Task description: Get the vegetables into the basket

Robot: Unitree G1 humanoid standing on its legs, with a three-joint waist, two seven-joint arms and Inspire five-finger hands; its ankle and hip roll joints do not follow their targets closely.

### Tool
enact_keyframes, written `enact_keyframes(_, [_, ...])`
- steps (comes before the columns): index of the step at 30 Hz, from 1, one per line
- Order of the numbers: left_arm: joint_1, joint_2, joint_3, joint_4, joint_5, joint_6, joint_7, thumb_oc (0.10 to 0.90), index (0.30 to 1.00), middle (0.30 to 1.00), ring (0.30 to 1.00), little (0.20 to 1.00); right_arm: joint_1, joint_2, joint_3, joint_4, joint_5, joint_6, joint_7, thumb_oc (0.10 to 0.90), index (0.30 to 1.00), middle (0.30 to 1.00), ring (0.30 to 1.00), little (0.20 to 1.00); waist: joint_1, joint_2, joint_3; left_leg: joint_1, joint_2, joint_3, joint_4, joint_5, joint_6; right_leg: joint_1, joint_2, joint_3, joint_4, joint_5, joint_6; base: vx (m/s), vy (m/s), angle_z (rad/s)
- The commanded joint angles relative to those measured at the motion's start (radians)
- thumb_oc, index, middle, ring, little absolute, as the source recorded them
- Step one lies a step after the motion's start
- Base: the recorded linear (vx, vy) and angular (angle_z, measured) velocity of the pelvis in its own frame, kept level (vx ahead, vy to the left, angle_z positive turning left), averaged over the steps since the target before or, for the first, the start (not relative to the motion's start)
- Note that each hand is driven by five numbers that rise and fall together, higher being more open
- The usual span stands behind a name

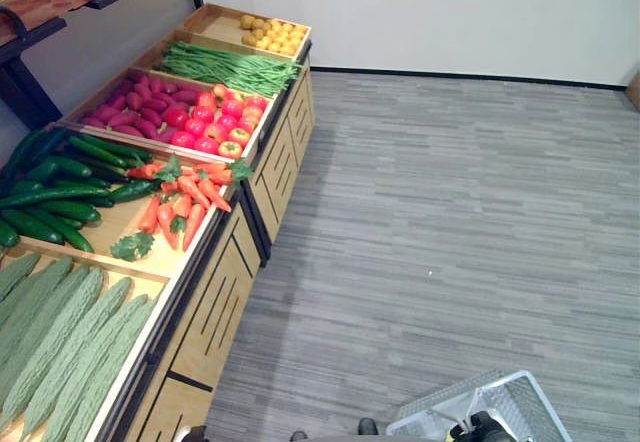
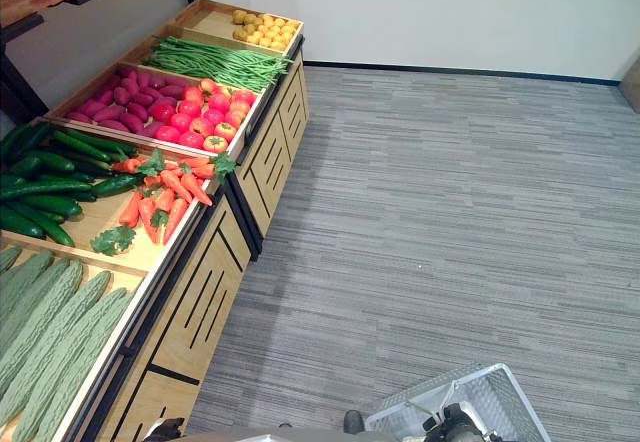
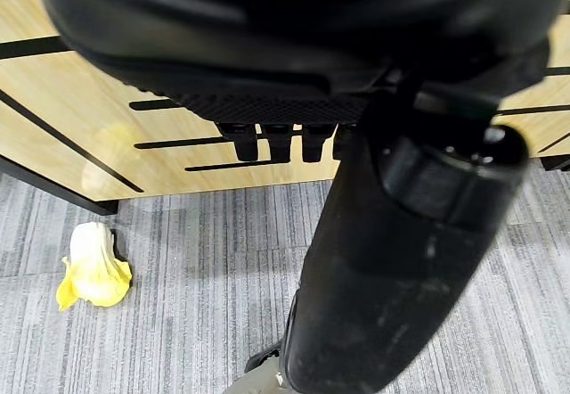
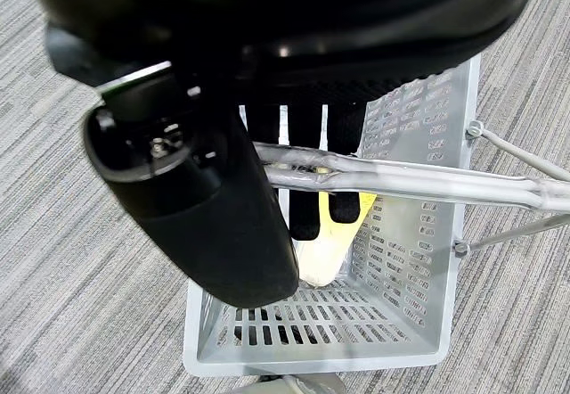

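The long wooden produce stand (image 1: 215, 292) on the left remains fully stocked, orange carrots (image 1: 185, 197) included; the pale grey plastic basket (image 4: 419, 233), near right, hangs by its handle from the clenched right hand (image 4: 205, 189) and holds one pale yellowish vegetable (image 4: 325, 250), while the left hand (image 3: 392, 260) hangs relaxed and empty, so most picking remains

Produce stand (image 1: 222, 292): light wood, black trim. Carrots (image 1: 185, 199): orange, green tops. Cucumbers (image 1: 62, 197): dark green. Bitter gourds (image 1: 60, 347): pale green, ridged. Tomatoes (image 1: 215, 120): red. Basket (image 4: 419, 189): grey, slotted. Floor (image 1: 450, 222): grey striped. Cabbage (image 3: 92, 266): yellow-white.
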Motion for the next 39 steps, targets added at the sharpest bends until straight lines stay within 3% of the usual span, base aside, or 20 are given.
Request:
enact_keyframes(1, [-0.050, 0.055, 0.011, 0.042, 0.028, -0.007, 0.015, 0.900, 1.000, 1.000, 1.000, 1.000, -0.058, 0.011, 0.000, 0.023, 0.049, -0.009, -0.002, 0.400, 0.300, 0.300, 0.300, 0.300, 0.003, -0.025, 0.035, 0.035, -0.067, 0.021, 0.008, -0.139, 0.057, 0.013, -0.064, 0.023, 0.021, -0.054, 0.113, 0.02, 0.150, -0.09])
enact_keyframes(7, [-0.060, 0.066, -0.006, 0.032, 0.049, -0.002, 0.009, 0.900, 1.000, 1.000, 1.000, 1.000, -0.080, 0.007, -0.003, 0.005, 0.068, -0.010, -0.001, 0.400, 0.300, 0.300, 0.300, 0.300, -0.004, -0.015, 0.094, 0.043, -0.064, 0.046, 0.008, -0.152, 0.075, -0.095, -0.047, 0.014, 0.237, -0.099, 0.125, 0.00, 0.073, -0.15])
enact_keyframes(8, [-0.062, 0.069, -0.007, 0.022, 0.050, -0.002, 0.010, 0.900, 1.000, 1.000, 1.000, 1.000, -0.087, 0.006, -0.001, -0.010, 0.072, -0.011, -0.004, 0.400, 0.300, 0.300, 0.300, 0.300, -0.001, -0.013, 0.121, 0.052, -0.065, 0.062, 0.008, -0.159, 0.078, -0.143, -0.047, -0.016, 0.325, -0.111, 0.128, 0.03, 0.072, -0.21])
enact_keyframes(10, [-0.061, 0.069, -0.006, 0.019, 0.051, -0.001, 0.010, 0.900, 1.000, 1.000, 1.000, 1.000, -0.086, 0.006, -0.001, -0.016, 0.070, -0.012, -0.002, 0.400, 0.300, 0.300, 0.300, 0.300, 0.003, -0.013, 0.128, 0.060, -0.067, 0.071, 0.008, -0.164, 0.080, -0.159, -0.054, -0.039, 0.355, -0.113, 0.131, 0.03, 0.041, -0.42])
enact_keyframes(11, [-0.060, 0.068, -0.002, 0.016, 0.047, -0.003, 0.010, 0.900, 1.000, 1.000, 1.000, 1.000, -0.087, 0.007, 0.000, -0.019, 0.071, -0.013, -0.001, 0.400, 0.300, 0.300, 0.300, 0.300, 0.014, -0.013, 0.139, 0.070, -0.070, 0.086, 0.008, -0.170, 0.083, -0.175, -0.070, -0.090, 0.377, -0.104, 0.135, 0.10, 0.031, -0.30])
enact_keyframes(12, [-0.057, 0.066, 0.006, 0.014, 0.032, -0.003, 0.014, 0.900, 1.000, 1.000, 1.000, 1.000, -0.090, 0.008, 0.003, -0.022, 0.066, -0.014, -0.001, 0.400, 0.300, 0.300, 0.300, 0.300, 0.033, -0.014, 0.144, 0.080, -0.070, 0.111, 0.008, -0.183, 0.077, -0.170, -0.107, -0.218, 0.344, -0.096, 0.136, 0.14, 0.016, -0.24])
enact_keyframes(13, [-0.059, 0.066, 0.013, 0.018, 0.024, -0.002, 0.014, 0.900, 1.000, 1.000, 1.000, 1.000, -0.095, 0.011, 0.010, -0.025, 0.062, -0.013, -0.001, 0.400, 0.300, 0.300, 0.300, 0.300, 0.041, -0.019, 0.142, 0.077, -0.069, 0.132, 0.008, -0.187, 0.075, -0.167, -0.115, -0.268, 0.300, -0.088, 0.136, 0.12, -0.005, -0.62])
enact_keyframes(14, [-0.059, 0.066, 0.013, 0.018, 0.024, -0.002, 0.014, 0.900, 1.000, 1.000, 1.000, 1.000, -0.096, 0.011, 0.010, -0.025, 0.062, -0.013, -0.001, 0.400, 0.300, 0.300, 0.300, 0.300, 0.040, -0.019, 0.142, 0.076, -0.067, 0.132, 0.008, -0.187, 0.074, -0.164, -0.113, -0.269, 0.293, -0.085, 0.136, 0.10, -0.099, -0.81])
enact_keyframes(16, [-0.079, 0.064, 0.017, 0.020, 0.011, -0.005, 0.021, 0.900, 1.000, 1.000, 1.000, 1.000, -0.132, 0.005, 0.029, -0.032, 0.064, -0.016, -0.013, 0.400, 0.300, 0.300, 0.300, 0.300, 0.046, -0.033, 0.145, 0.052, -0.061, 0.168, 0.008, -0.175, 0.064, -0.193, -0.067, -0.249, 0.108, -0.014, 0.142, 0.08, -0.121, -0.55])
enact_keyframes(20, [-0.091, 0.058, 0.020, 0.020, 0.001, -0.005, 0.027, 0.900, 1.000, 1.000, 1.000, 1.000, -0.141, 0.004, 0.036, -0.048, 0.062, -0.014, -0.016, 0.400, 0.300, 0.300, 0.300, 0.300, 0.042, -0.041, 0.148, 0.060, -0.064, 0.179, 0.008, -0.180, 0.057, -0.218, -0.049, -0.194, 0.030, 0.027, 0.155, 0.20, -0.100, -0.17])
enact_keyframes(25, [-0.091, 0.043, 0.011, 0.038, 0.011, 0.002, 0.025, 0.900, 1.000, 1.000, 1.000, 1.000, -0.108, 0.004, 0.053, -0.037, 0.068, -0.023, -0.011, 0.400, 0.300, 0.300, 0.300, 0.300, 0.018, -0.037, 0.107, 0.120, -0.033, 0.143, 0.008, -0.202, 0.023, -0.195, -0.001, -0.169, 0.084, -0.028, 0.106, 0.44, -0.220, 0.00])
enact_keyframes(26, [-0.090, 0.032, 0.012, 0.036, -0.004, 0.003, 0.028, 0.900, 1.000, 1.000, 1.000, 1.000, -0.097, -0.008, 0.054, -0.035, 0.068, -0.026, -0.011, 0.400, 0.300, 0.300, 0.300, 0.300, 0.011, -0.027, 0.100, 0.124, -0.012, 0.124, 0.045, -0.176, 0.009, -0.175, 0.006, -0.189, 0.107, -0.068, 0.085, 0.45, -0.230, 0.33])
enact_keyframes(32, [-0.089, 0.028, 0.011, 0.036, -0.014, 0.004, 0.033, 0.900, 1.000, 1.000, 1.000, 1.000, -0.076, -0.031, 0.057, -0.029, 0.055, -0.029, 0.001, 0.400, 0.300, 0.300, 0.300, 0.300, 0.000, -0.026, 0.089, 0.107, 0.017, 0.086, 0.119, -0.090, -0.038, -0.146, 0.022, -0.215, 0.132, -0.134, 0.039, 0.35, -0.209, 0.30])
enact_keyframes(34, [-0.082, 0.033, 0.024, 0.039, -0.023, 0.006, 0.032, 0.900, 1.000, 1.000, 1.000, 1.000, -0.059, -0.040, 0.064, -0.032, 0.042, -0.028, 0.013, 0.400, 0.300, 0.300, 0.300, 0.300, 0.007, -0.043, 0.095, 0.073, 0.036, 0.069, 0.233, -0.013, -0.065, -0.100, 0.035, -0.216, 0.119, -0.166, 0.008, 0.30, -0.227, 0.34])
enact_keyframes(35, [-0.082, 0.033, 0.025, 0.039, -0.023, 0.006, 0.032, 0.900, 1.000, 1.000, 1.000, 1.000, -0.059, -0.040, 0.064, -0.032, 0.042, -0.028, 0.013, 0.400, 0.300, 0.300, 0.300, 0.300, 0.006, -0.043, 0.095, 0.073, 0.036, 0.068, 0.234, -0.013, -0.065, -0.100, 0.035, -0.216, 0.119, -0.166, 0.007, 0.26, -0.228, 0.45])
enact_keyframes(36, [-0.081, 0.033, 0.029, 0.036, -0.032, 0.004, 0.037, 0.900, 1.000, 1.000, 1.000, 1.000, -0.055, -0.046, 0.064, -0.028, 0.040, -0.029, 0.015, 0.400, 0.300, 0.300, 0.300, 0.300, 0.014, -0.054, 0.104, 0.024, 0.044, 0.054, 0.352, 0.024, -0.079, -0.080, 0.040, -0.215, 0.109, -0.170, -0.008, 0.17, -0.185, 0.30])
enact_keyframes(37, [-0.078, 0.037, 0.032, 0.033, -0.041, 0.005, 0.039, 0.900, 1.000, 1.000, 1.000, 1.000, -0.052, -0.052, 0.062, -0.026, 0.042, -0.029, 0.017, 0.400, 0.300, 0.300, 0.300, 0.300, 0.027, -0.072, 0.119, -0.034, 0.039, 0.027, 0.455, 0.028, -0.072, -0.047, 0.042, -0.215, 0.094, -0.180, -0.021, 0.21, -0.210, 0.26])
enact_keyframes(39, [-0.077, 0.037, 0.036, 0.029, -0.057, 0.003, 0.042, 0.900, 1.000, 1.000, 1.000, 1.000, -0.049, -0.058, 0.058, -0.026, 0.043, -0.026, 0.017, 0.400, 0.300, 0.300, 0.300, 0.300, 0.025, -0.086, 0.130, -0.091, 0.028, 0.017, 0.462, -0.016, -0.051, -0.026, 0.026, -0.227, 0.077, -0.177, -0.017, 0.11, -0.095, 0.17])
